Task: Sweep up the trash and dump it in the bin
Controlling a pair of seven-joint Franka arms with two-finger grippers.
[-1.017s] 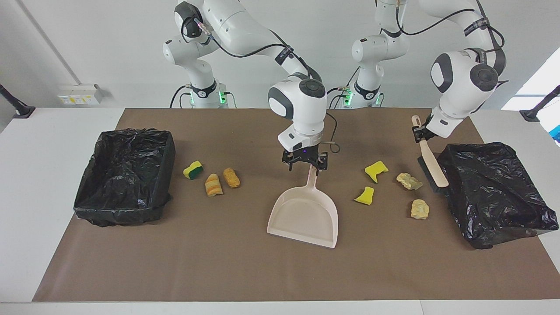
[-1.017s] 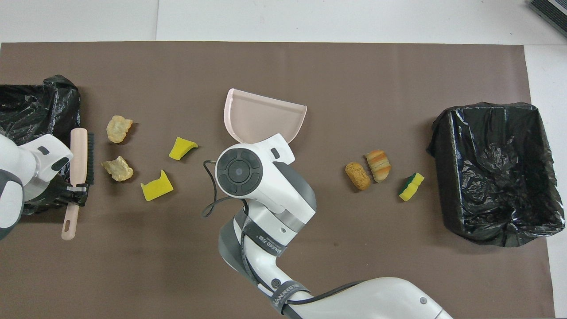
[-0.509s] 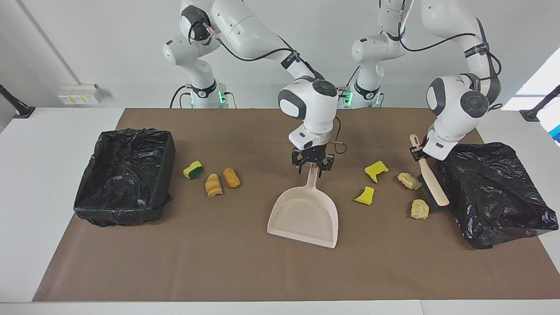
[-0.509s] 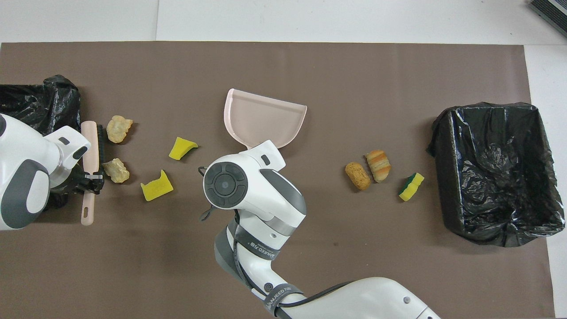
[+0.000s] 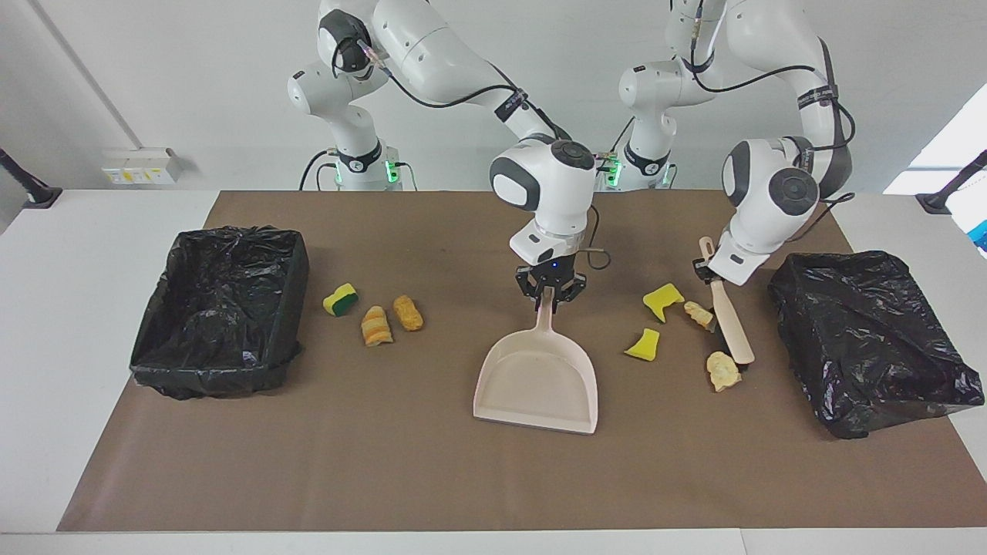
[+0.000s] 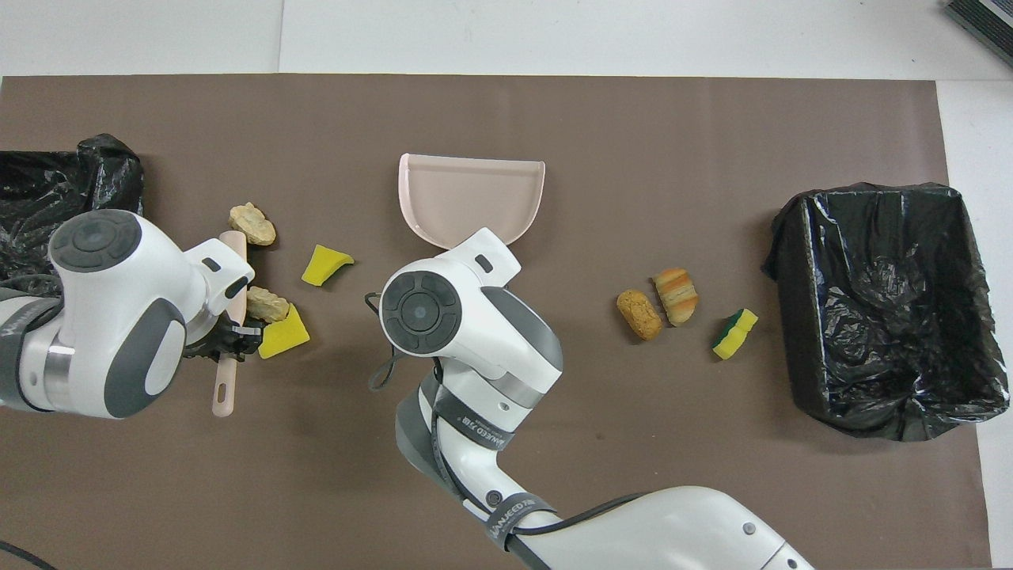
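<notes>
— Trash [image 5: 722, 371]?
— Scattered on the desk [image 5: 432, 478], around the dustpan [image 5: 538, 381].
— Grippers?
— Right gripper [image 5: 549, 294]: jaws clamped on the dustpan's handle. Left gripper [image 5: 705, 270]: jaws gripping the brush [image 5: 727, 322].

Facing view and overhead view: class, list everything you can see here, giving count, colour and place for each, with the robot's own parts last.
Sponge pieces: 3. Two yellow toward the left arm's end; one yellow-green beside the bin at the right arm's end.
Bread lumps: 2, orange-tan, beside the yellow-green sponge.
Crumbly chunks: 2, pale cream, against the brush.
Dustpan: 1, beige, mid-table, empty.
Brush: 1, beige, bristles on the mat.
Bins: 2, lined with black bags, one at each end.
Mat: 1, brown, covering the table.
Table: 1, white.
Right gripper: shut on the dustpan handle.
Left gripper: shut on the brush handle.
</notes>
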